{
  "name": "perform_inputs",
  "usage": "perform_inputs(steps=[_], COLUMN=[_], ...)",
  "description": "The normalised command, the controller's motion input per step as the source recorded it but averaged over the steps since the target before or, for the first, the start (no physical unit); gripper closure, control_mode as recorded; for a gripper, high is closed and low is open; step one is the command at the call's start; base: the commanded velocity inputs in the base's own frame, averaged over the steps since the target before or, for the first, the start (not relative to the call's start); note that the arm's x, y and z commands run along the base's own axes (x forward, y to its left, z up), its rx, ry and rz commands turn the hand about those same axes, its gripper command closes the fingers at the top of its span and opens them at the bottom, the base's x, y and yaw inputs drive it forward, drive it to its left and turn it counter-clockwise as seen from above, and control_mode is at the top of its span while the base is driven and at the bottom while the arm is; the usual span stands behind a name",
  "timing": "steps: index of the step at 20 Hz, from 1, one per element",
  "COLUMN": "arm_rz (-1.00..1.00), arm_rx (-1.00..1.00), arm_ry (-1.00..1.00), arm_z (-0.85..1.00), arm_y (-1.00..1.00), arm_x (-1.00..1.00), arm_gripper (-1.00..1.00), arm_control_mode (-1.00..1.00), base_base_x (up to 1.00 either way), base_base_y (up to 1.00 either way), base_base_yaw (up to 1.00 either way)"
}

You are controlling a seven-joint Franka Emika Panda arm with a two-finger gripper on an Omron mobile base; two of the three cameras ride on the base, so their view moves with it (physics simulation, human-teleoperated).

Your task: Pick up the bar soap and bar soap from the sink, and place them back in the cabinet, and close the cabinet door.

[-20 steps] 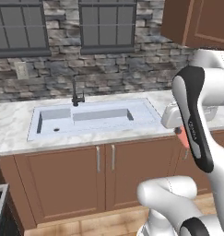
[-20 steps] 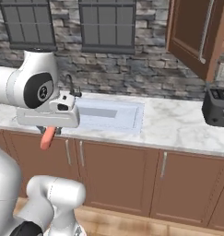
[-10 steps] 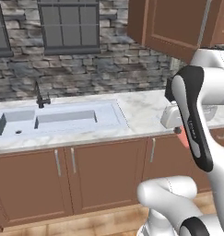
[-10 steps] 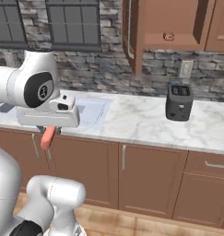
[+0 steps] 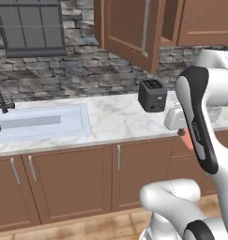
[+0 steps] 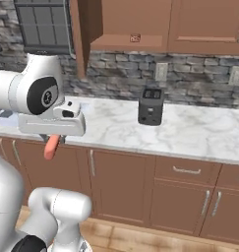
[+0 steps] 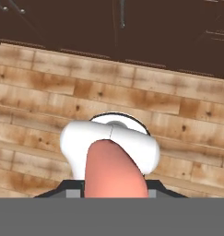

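Marble counter point(image 6: 190, 130) (toaster point(image 6: 151, 107) on it) under open cabinet door point(image 5: 129, 32).

Two base cameras and one hand camera on a kitchen run.
Both base views look forward and down from behind the arm, left and right, sharing the marble tabletop point(image 5: 120, 117), the toaster point(image 6: 150, 107) and the open cabinet door point(image 5: 129, 30); the hand view points straight down, high above the wooden floor point(image 7: 49, 87).
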Motion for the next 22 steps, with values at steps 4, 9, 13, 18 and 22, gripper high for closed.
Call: perform_inputs(steps=[4,9,13,18,22], arm_rz=[0.0,0.0,0.0,0.0,0.0], arm_rx=[0.0,0.0,0.0,0.0,0.0], arm_ry=[0.0,0.0,0.0,0.0,0.0], arm_z=[0.0,0.0,0.0,0.0,0.0], arm_y=[0.0,0.0,0.0,0.0,0.0], arm_x=[0.0,0.0,0.0,0.0,0.0], arm_gripper=[1.0,1.0,1.0,1.0,1.0], arm_control_mode=[1.0,1.0,1.0,1.0,1.0], base_base_x=[0.0,0.06,0.17,0.23,0.31], base_base_y=[-0.72,-0.68,-0.63,-0.58,-0.39], base_base_yaw=[0.0,0.03,0.12,0.16,0.14])
